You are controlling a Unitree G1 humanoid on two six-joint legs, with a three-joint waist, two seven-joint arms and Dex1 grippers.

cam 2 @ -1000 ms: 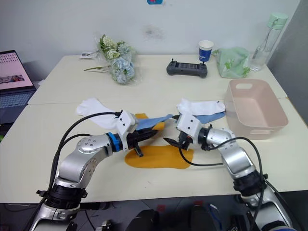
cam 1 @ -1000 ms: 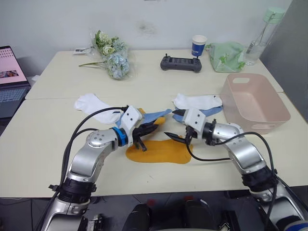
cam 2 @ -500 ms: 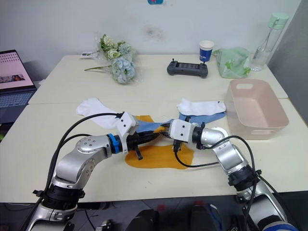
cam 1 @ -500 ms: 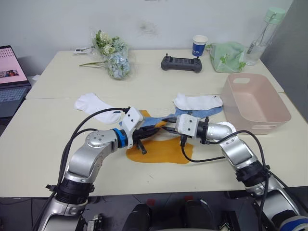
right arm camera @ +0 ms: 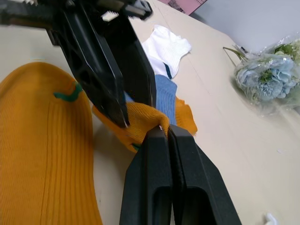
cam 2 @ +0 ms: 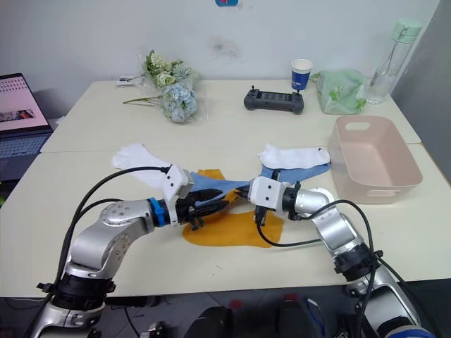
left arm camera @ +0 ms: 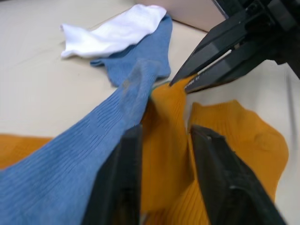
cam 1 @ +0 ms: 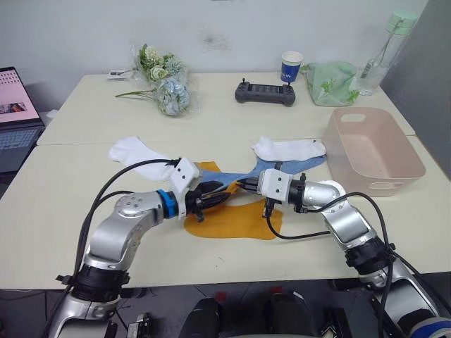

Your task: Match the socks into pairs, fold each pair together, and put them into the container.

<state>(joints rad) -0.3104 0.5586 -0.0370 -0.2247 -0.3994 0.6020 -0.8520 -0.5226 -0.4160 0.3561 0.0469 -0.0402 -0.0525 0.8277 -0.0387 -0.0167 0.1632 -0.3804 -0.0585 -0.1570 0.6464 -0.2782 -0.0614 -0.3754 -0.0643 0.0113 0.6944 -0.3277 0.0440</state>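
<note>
A mustard-orange sock (cam 1: 232, 220) lies flat at the table's front middle. A second mustard-orange sock (right arm camera: 143, 117) lies bunched beside it, and my right gripper (right arm camera: 161, 132) is shut on its edge. My left gripper (left arm camera: 166, 133) stands open just left of that pinch, with orange fabric showing between its fingers (left arm camera: 126, 178). One light blue sock (left arm camera: 93, 136) drapes over the bunched sock behind the left finger. Another blue sock (cam 1: 310, 163) lies under a white sock (cam 1: 289, 148) at the right. A second white sock (cam 1: 137, 151) lies at the left. The pink container (cam 1: 386, 179) stands at the right.
At the table's back are a flower bunch (cam 1: 163, 88), a black controller (cam 1: 264, 92), a paper cup (cam 1: 290, 66), a green bag (cam 1: 331, 83) and a bottle (cam 1: 380, 53). A laptop (cam 1: 15, 116) sits off the far left edge.
My right gripper swung left to meet the left gripper and shut on the orange sock's edge. After that the left gripper opened and drew back a little to the left.
</note>
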